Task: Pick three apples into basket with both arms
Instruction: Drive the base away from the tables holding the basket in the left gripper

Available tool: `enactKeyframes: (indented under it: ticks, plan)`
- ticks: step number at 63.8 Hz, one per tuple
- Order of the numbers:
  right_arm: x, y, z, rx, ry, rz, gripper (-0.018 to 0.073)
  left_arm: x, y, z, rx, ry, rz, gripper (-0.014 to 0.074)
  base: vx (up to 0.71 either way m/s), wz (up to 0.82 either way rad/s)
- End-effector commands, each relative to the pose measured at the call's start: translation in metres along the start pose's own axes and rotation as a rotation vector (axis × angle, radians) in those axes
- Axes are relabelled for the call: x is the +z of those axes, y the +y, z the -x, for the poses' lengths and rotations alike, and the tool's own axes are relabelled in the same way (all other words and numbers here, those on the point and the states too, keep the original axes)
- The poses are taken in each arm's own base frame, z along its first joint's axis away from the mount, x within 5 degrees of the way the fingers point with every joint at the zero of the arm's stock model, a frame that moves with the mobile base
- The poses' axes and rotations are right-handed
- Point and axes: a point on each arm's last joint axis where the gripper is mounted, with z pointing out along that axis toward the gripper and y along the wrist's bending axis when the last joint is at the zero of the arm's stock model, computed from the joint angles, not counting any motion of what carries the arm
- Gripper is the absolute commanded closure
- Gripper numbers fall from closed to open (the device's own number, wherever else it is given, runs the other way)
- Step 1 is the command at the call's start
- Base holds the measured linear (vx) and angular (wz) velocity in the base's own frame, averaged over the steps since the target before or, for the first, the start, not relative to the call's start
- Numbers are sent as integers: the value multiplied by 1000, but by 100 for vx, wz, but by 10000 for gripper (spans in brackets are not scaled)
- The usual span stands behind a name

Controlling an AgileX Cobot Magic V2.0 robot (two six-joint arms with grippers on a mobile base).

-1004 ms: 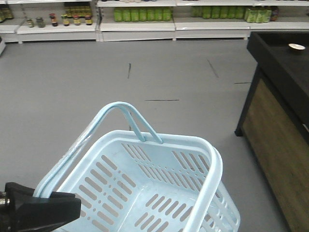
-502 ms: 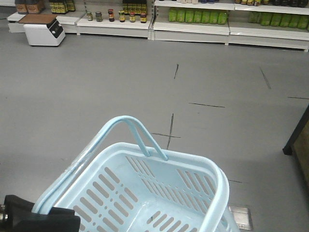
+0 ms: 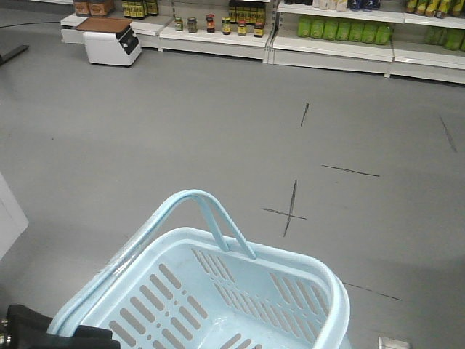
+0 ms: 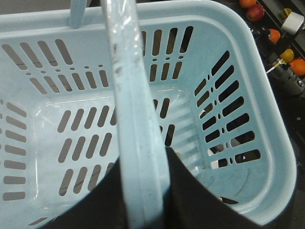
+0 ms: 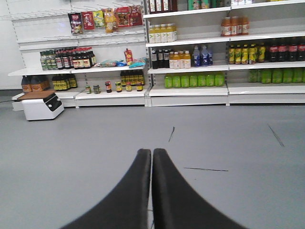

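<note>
Hanging from the left gripper [image 4: 142,161], the basket [image 4: 279,157] is carried over a grey floor [image 3: 145,145] that extends beneath and beyond the basket on all sides. Dark line marks are seen on the floor ahead of the basket. Store shelving [image 3: 341,54] stocked with bottles and jars is located well beyond the basket's far side. A white boxy unit [image 3: 109,43] with a brown top is placed on the floor beside that shelving, far ahead of the basket and to its left.

The basket's hoop handle [image 4: 126,71] is clamped between the left gripper's black fingers [image 4: 190,191], which are clenched against both sides of the handle.

The right gripper [image 5: 151,155] is pointed toward the shelving. Its fingers are pressed together with nothing between them. Its place relative to the basket cannot be told.

One red apple [image 4: 256,12] is seen outside the basket, just past its right corner in the left wrist view. Oranges [image 4: 274,36] lie near the apple, also outside the basket.
</note>
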Motion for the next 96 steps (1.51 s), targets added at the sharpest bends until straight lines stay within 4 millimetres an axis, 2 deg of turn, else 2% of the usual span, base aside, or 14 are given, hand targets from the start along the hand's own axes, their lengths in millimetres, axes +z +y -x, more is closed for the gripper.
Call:
enactKeyframes:
  ticks: [1, 47, 96]
  plan:
    - [0, 1, 3, -11, -70, 9, 564, -4, -8, 11, -21, -83, -42, 603, 11, 24]
    - [0, 1, 3, -11, -70, 9, 564, -4, -8, 11, -21, -83, -42, 603, 14, 13]
    - [0, 1, 3, -11, -70, 9, 564, -4, -8, 11, -21, -83, -42, 603, 18, -14]
